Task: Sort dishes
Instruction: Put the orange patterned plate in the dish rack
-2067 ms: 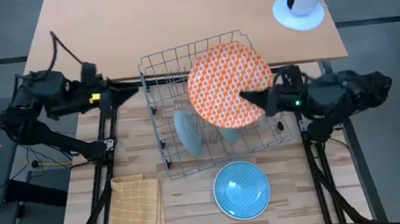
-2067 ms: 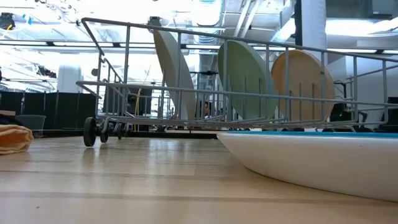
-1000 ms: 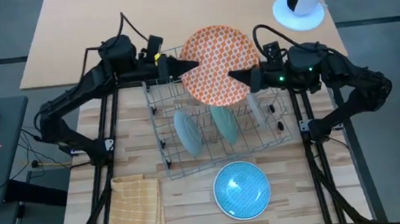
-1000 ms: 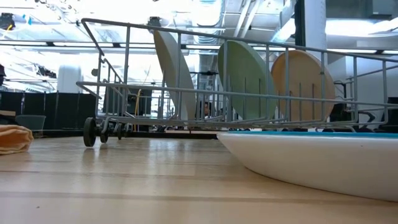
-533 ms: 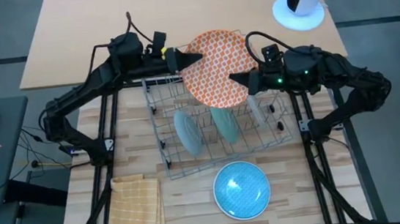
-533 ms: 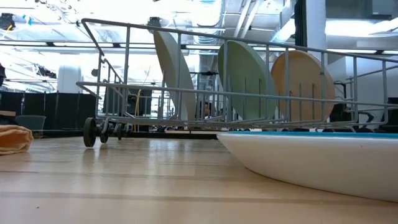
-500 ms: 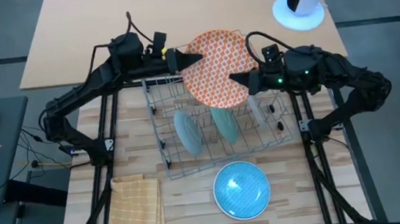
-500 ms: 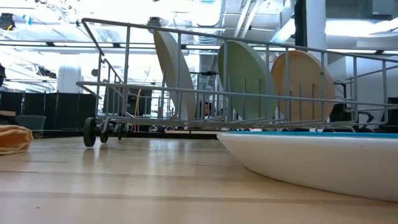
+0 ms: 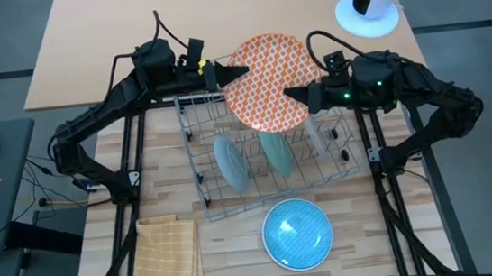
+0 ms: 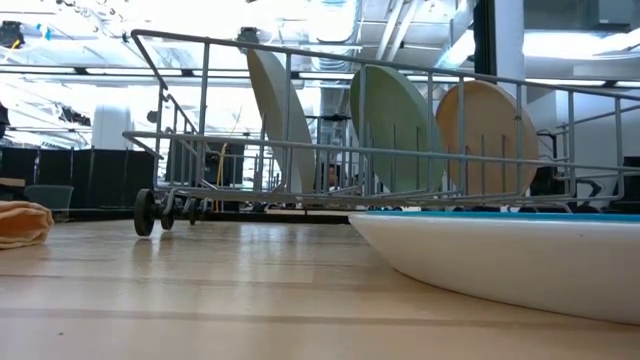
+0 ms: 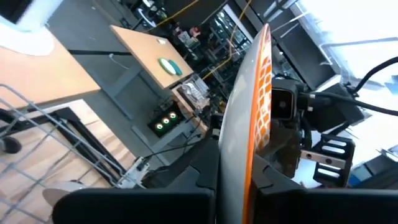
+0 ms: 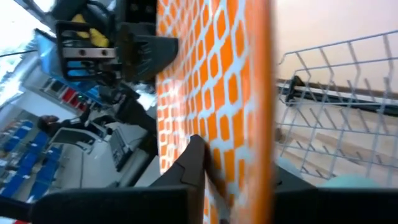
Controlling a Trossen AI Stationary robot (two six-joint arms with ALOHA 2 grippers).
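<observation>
The wire rack (image 9: 264, 136) mid-worktop has three plates on edge: a grey-white one (image 10: 280, 120), a pale green one (image 10: 395, 125) and a beige one (image 10: 487, 135). Above its far side, the orange patterned plate (image 9: 266, 80) is pinched from both sides, left gripper (image 9: 226, 72) and right gripper (image 9: 296, 93) each clamped on its rim. A blue plate (image 9: 298, 233) sits near the front edge, with a yellow cloth (image 9: 167, 254) at the front-left corner. The low view misses both grippers.

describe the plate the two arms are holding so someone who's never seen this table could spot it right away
Start at the grey wire rack mid-table. Above its far side, the left gripper and right gripper pinch opposite edges of a round orange-and-white patterned plate. Unlike the plain plates standing in the rack, it is patterned and airborne.
</observation>
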